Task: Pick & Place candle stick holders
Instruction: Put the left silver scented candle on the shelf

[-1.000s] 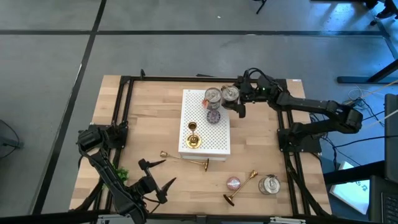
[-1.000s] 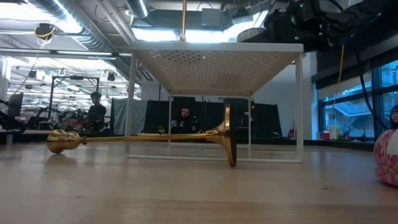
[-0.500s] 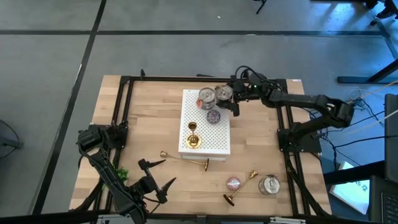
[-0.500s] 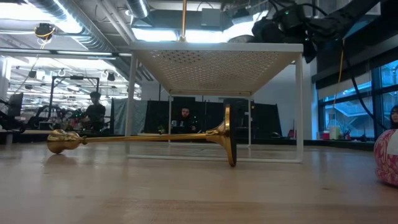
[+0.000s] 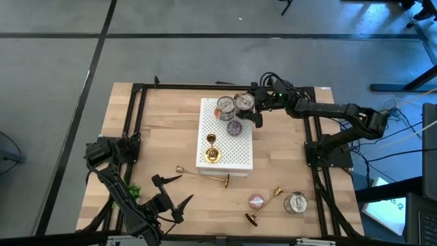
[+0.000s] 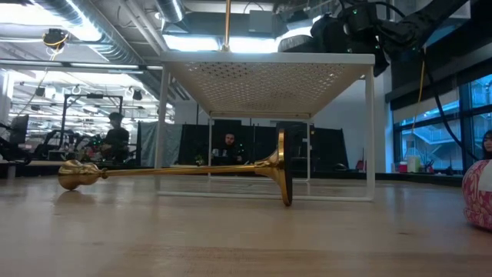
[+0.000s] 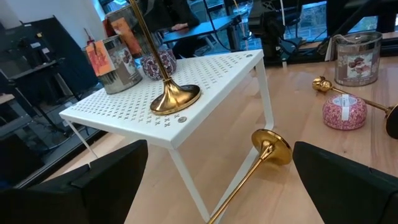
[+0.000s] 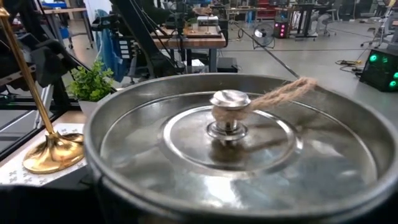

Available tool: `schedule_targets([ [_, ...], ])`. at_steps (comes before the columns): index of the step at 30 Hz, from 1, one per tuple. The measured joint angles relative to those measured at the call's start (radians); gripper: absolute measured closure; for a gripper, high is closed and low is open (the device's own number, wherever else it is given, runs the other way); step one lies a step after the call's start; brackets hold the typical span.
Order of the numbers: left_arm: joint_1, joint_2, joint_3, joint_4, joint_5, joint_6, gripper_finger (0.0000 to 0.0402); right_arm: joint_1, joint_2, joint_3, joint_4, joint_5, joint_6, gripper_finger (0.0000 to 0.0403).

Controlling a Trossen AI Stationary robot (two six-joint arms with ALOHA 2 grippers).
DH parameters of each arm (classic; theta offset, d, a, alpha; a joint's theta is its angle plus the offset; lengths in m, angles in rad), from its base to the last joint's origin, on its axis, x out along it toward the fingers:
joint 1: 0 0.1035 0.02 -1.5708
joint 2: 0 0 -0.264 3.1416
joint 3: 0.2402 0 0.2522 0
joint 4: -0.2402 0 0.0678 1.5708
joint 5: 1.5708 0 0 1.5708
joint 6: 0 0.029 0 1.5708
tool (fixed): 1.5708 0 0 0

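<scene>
Right gripper (image 5: 247, 109), at the far edge of the white perforated metal shelf (image 5: 242, 158), at about 1 o'clock from the table centre. Its dark fingers stand wide around a round silver tin with a knobbed lid and twine tag (image 8: 236, 140), which fills the right wrist view; whether the tin is clamped cannot be told. A second round silver tin (image 5: 226, 107) stands just beside it at its 9 o'clock, and a small purple patterned disc (image 5: 235, 128) lies on the shelf at its 6 o'clock. The right arm reaches in from the table's 3 o'clock side.

One shiny gold candle stick holder, upright (image 5: 212, 152), stands on the shelf's near half, its flared base on the perforated top. A second gold candle stick holder, lying on its side (image 6: 177, 171), rests on the light wooden table (image 5: 157, 130) just at the shelf's near edge, at about 7 o'clock from the shelf. A third gold candle stick holder, also lying down (image 5: 265, 204), is at the table's 5 o'clock, between a pink patterned disc (image 5: 255, 201) and a third silver tin with a label (image 5: 295, 202).

Left gripper (image 5: 168, 195), at the table's 7 o'clock near the front edge, jaws spread wide, nothing between them; its arm is folded low.

Black metal frame (image 5: 134, 109) around the table; grey floor with dark lines (image 5: 61, 61). The low view shows a workshop with seated people (image 6: 118, 138) far behind.
</scene>
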Motion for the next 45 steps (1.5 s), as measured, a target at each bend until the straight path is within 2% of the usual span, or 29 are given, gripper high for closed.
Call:
schedule_targets([
  [7, 0.010, 0.000, 0.000, 0.000, -0.001, 0.000, 0.0002, 0.026, 0.000, 0.000, 0.025, 0.006, 0.004, 0.0056],
  [16, 0.012, 0.000, 0.000, 0.000, -0.001, 0.000, 0.0002, 0.057, 0.057, 0.001, 0.063, 0.117, 0.018, 0.0056],
  [26, 0.011, 0.000, 0.000, 0.003, 0.006, 0.000, 0.0002, 0.057, 0.117, 0.001, 0.200, 0.106, 0.047, 0.0056],
  [34, 0.011, 0.000, 0.000, 0.004, 0.006, 0.005, 0.0002, 0.057, 0.118, 0.001, 0.192, 0.070, 0.047, 0.0056],
  [40, 0.012, 0.000, 0.000, 0.004, 0.005, 0.007, 0.0002, 0.060, 0.118, 0.001, 0.189, 0.133, 0.054, 0.0056],
  [45, 0.012, 0.000, 0.000, 0.005, 0.006, 0.007, 0.0002, 0.065, 0.118, 0.001, 0.174, 0.140, 0.055, 0.0056],
])
